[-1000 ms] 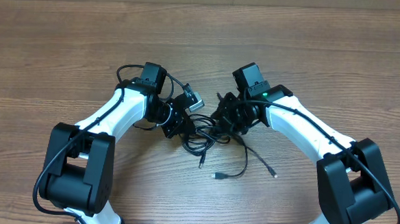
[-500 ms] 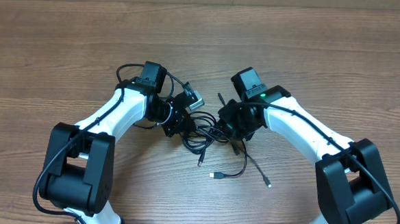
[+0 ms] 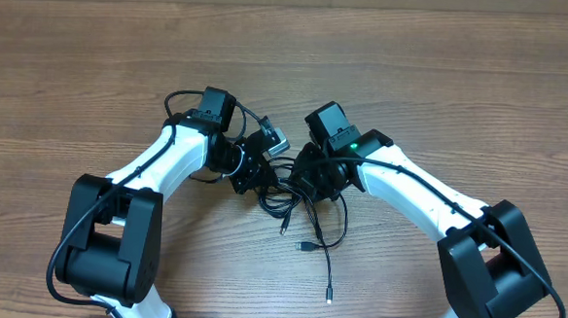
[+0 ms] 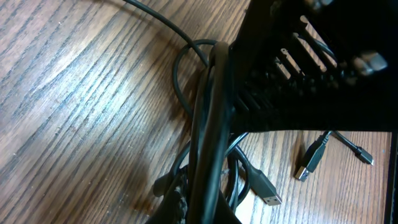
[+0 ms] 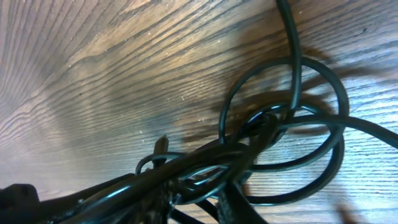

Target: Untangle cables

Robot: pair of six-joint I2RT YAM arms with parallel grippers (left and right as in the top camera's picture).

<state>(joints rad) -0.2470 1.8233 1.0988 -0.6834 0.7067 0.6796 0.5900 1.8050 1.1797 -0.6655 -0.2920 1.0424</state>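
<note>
The cables [image 3: 284, 194] are thin black cords knotted into a small bundle on the wooden table between my two grippers. My left gripper [image 3: 251, 177] is shut on the bundle's left side; in the left wrist view the thick strand [image 4: 208, 118] runs straight up from its jaws [image 4: 208, 202]. My right gripper [image 3: 309, 180] grips the right side, and in its wrist view several loops [image 5: 292, 112] spread out from its closed jaws [image 5: 199, 186]. Two loose ends trail toward the front, one to a plug [image 3: 305, 248] and one to a small tip [image 3: 328, 298].
Bare wood table [image 3: 444, 80] all around. USB plugs [image 4: 268, 191] [image 4: 309, 163] lie flat beside the bundle. The right arm's black wrist [image 4: 298, 74] hangs close beside the left gripper. A grey camera is mounted on the left gripper.
The right arm moved left onto the tangle and its jaws narrowed on the strands. The long loose end swung from the right to straight down toward the front. The left arm stayed put.
</note>
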